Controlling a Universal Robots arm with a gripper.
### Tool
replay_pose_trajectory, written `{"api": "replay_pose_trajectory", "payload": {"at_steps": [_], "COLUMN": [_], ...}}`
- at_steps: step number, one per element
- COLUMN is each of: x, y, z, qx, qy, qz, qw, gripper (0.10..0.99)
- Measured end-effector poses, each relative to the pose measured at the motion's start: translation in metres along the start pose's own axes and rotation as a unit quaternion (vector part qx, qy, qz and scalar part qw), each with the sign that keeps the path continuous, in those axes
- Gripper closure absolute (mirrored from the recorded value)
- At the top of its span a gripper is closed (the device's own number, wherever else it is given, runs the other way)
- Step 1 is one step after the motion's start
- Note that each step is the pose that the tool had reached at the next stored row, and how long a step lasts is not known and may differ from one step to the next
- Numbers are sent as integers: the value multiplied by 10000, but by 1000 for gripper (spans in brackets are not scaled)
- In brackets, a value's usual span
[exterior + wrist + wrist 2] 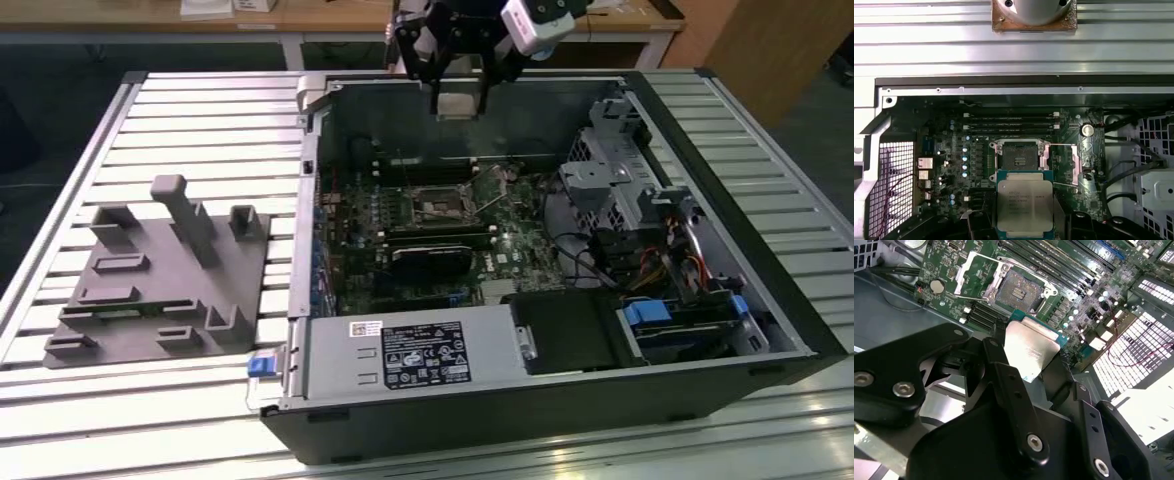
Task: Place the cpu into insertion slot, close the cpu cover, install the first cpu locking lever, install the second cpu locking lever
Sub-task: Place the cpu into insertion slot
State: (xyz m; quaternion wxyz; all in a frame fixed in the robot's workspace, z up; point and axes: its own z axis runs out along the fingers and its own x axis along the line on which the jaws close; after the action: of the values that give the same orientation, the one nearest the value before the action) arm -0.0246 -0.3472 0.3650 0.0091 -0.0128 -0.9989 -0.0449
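Observation:
My gripper hangs over the far side of the open computer case, shut on the cpu, a flat square chip with a pale metal face. In both wrist views the cpu sits between black fingers, held in the air short of the insertion slot. The insertion slot is a dark square socket with a grey rim on the green board, and it lies bare. The cpu cover is swung open beside the socket.
Long black memory slots run beside the socket, and a long black card lies on its other side. A power supply, drive cage and cables crowd the case. A grey fixture block rests on the slatted table at the exterior view's left.

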Motion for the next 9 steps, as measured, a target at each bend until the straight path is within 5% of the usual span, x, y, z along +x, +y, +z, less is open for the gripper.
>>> {"api": "replay_pose_trajectory", "payload": {"at_steps": [9], "x": [-1], "y": [-4], "z": [49], "qx": [0], "qy": [0], "qz": [0], "qw": [10000], "gripper": [549]}}
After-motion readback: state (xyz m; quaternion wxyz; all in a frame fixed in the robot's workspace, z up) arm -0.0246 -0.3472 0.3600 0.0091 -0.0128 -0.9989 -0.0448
